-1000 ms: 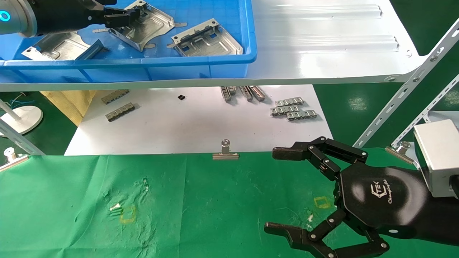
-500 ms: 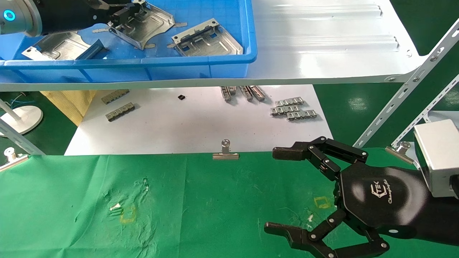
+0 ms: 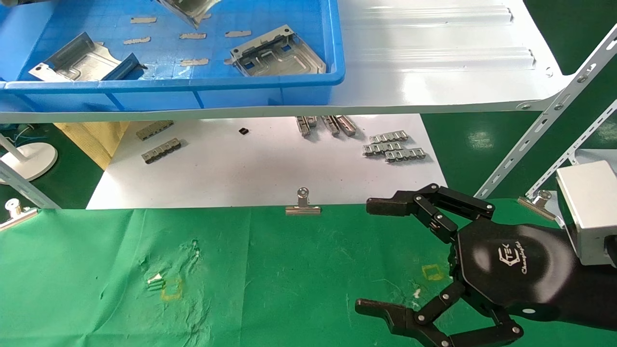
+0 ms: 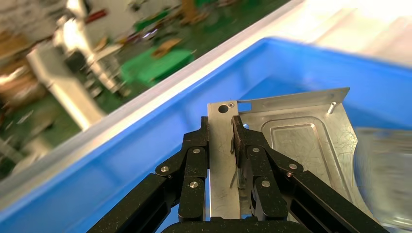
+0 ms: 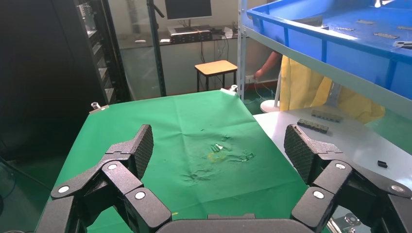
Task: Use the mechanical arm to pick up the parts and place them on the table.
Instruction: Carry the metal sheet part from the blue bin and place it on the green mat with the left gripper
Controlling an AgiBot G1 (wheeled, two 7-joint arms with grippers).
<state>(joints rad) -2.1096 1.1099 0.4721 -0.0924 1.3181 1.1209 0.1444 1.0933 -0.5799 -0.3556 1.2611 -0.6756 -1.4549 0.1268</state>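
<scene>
Currently: left gripper (image 4: 221, 145) clamped on one part (image 4: 291, 145), raised above the blue bin (image 3: 308, 77) | two parts (image 3: 277, 53) lying in bin | right gripper (image 3: 385, 260) spread wide, empty, over green table (image 3: 270, 279).

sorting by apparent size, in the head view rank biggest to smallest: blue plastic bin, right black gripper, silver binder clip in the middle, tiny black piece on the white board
1. Blue plastic bin
2. Right black gripper, open; nearness to the camera inflates it
3. Silver binder clip
4. Tiny black piece
</scene>
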